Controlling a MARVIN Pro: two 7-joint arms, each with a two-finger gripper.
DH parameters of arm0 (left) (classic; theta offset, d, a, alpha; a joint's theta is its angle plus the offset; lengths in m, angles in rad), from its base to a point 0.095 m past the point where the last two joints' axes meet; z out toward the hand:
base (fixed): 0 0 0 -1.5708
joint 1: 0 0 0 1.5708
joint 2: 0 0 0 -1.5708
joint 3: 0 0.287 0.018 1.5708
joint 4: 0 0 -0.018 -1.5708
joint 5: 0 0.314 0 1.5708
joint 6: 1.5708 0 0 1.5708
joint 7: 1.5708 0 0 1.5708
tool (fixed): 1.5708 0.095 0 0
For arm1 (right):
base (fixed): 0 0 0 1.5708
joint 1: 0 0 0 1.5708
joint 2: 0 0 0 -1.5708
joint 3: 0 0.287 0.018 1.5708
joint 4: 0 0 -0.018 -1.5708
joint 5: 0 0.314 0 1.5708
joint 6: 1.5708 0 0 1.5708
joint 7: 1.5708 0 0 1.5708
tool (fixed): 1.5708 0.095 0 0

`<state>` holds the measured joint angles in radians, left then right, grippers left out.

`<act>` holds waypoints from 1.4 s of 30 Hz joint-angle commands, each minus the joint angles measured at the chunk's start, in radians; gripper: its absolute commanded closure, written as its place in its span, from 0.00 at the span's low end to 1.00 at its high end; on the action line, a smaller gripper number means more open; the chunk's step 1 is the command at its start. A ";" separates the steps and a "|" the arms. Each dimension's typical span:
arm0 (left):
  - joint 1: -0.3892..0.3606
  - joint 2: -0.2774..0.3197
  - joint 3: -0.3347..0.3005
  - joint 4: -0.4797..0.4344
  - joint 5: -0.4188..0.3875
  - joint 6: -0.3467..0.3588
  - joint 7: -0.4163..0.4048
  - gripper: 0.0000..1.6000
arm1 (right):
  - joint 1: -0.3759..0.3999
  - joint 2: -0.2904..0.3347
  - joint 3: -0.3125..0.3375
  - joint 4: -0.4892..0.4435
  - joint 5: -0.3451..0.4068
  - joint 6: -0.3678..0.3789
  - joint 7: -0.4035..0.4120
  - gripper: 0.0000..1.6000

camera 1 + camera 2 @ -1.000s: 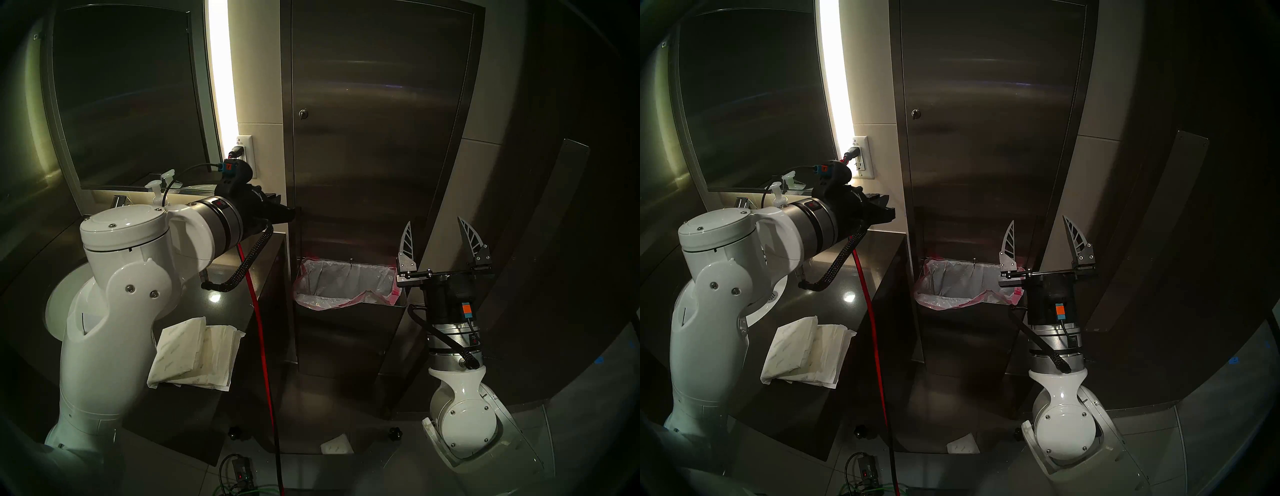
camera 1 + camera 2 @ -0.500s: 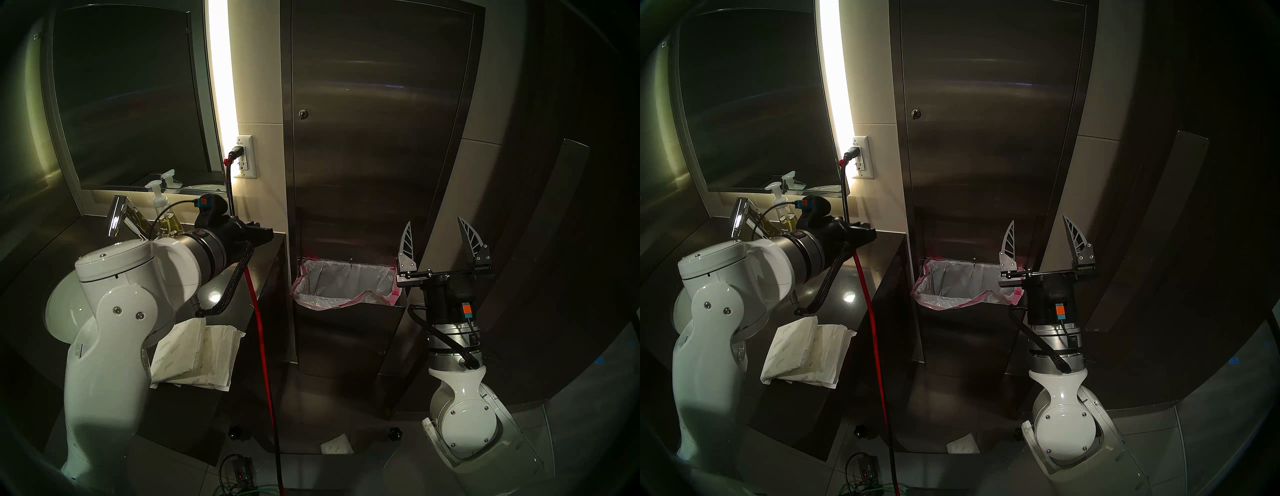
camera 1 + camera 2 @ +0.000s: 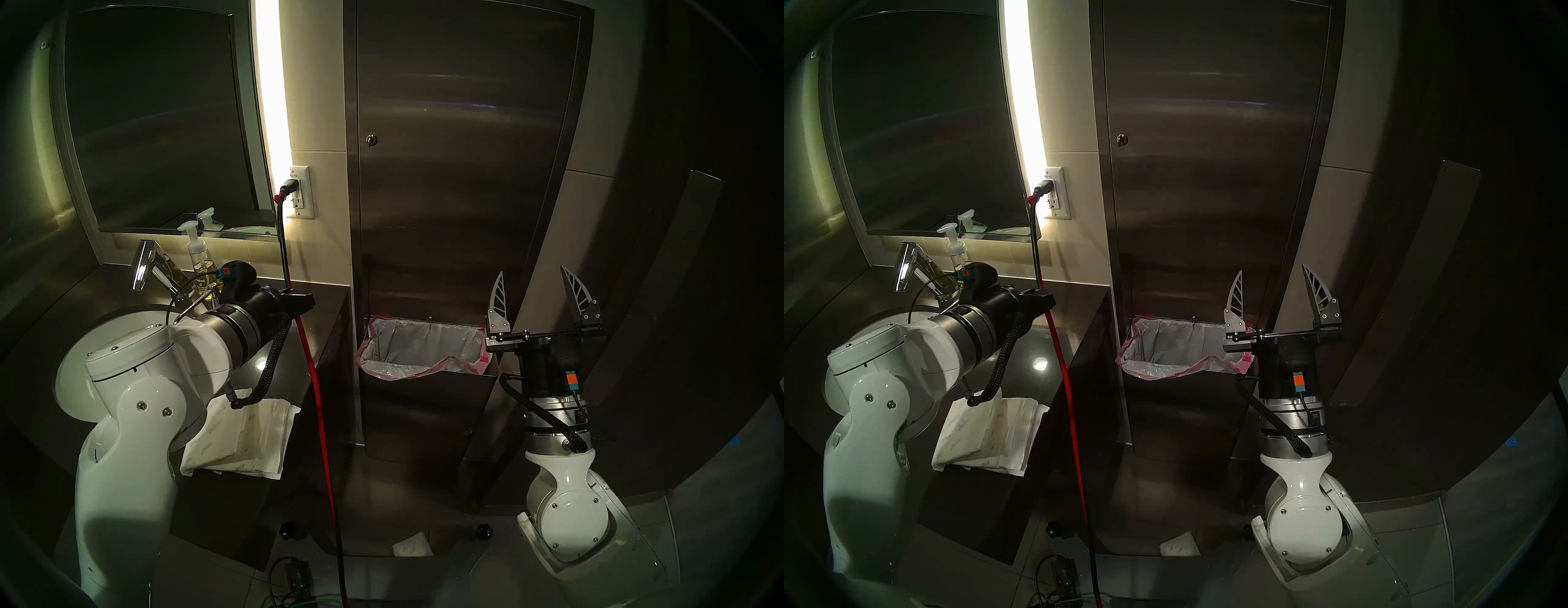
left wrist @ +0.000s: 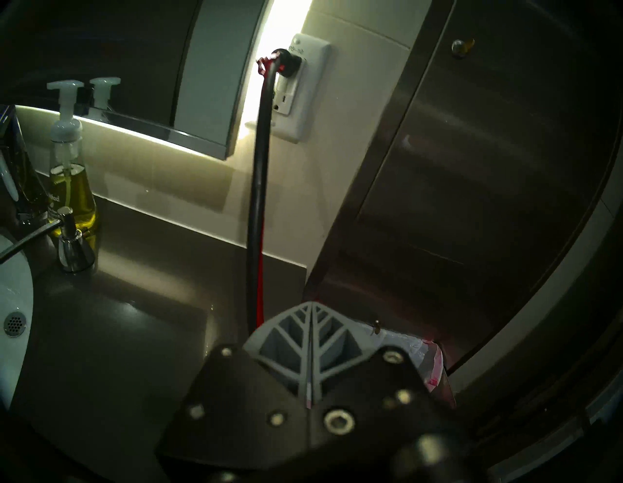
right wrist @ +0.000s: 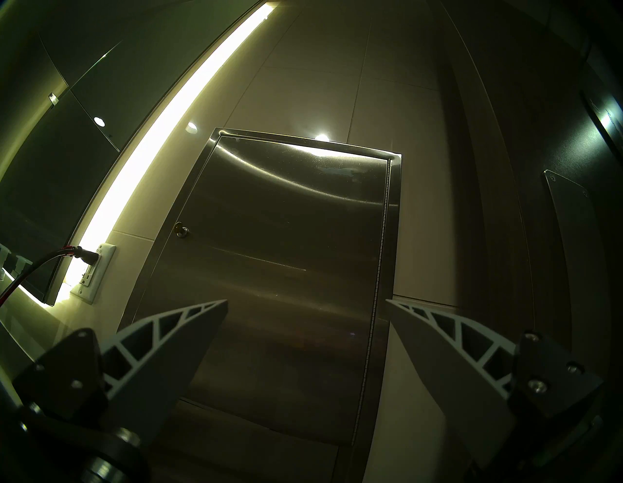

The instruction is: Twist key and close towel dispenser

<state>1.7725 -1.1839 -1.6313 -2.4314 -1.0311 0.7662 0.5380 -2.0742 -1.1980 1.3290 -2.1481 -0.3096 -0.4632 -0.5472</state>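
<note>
Nearest the head camera, the left gripper sits low over the dark counter, beside the red-and-black power cord. The left wrist view shows its two ribbed fingers pressed flat together with nothing between them: closed, empty. From this hand the key lies up and to the right, well apart, with the cord and the wall outlet off to the left of the way there.

The right gripper stands in front of the lower right part of the towel dispenser, near the lined waste bin. Its fingers point upward and are spread wide, holding nothing.

Farther back, the dispenser door appears to lie flush in its frame, with the hinge along its right edge. The key sits in the round lock close to the door's left edge, about mid-height of the cabinet. It is seen nearly end-on, so its shaft runs out of the door toward the robot; which way its head is turned cannot be told.

Judgement: from the right hand the key lies up and to the left, a clear path over bare steel. The right arm looks better placed for the twist; its spread fingers would need to close on the key's head.
</note>
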 commanded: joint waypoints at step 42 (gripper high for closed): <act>0.238 0.083 0.033 -0.012 0.336 -0.483 -0.265 0.60 | 0.007 0.008 -0.003 -0.013 0.000 0.004 -0.008 0.00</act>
<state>1.9865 -1.0966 -1.5939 -2.4316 -0.7151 0.3389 0.2929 -2.0725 -1.1892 1.3245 -2.1482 -0.3081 -0.4601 -0.5553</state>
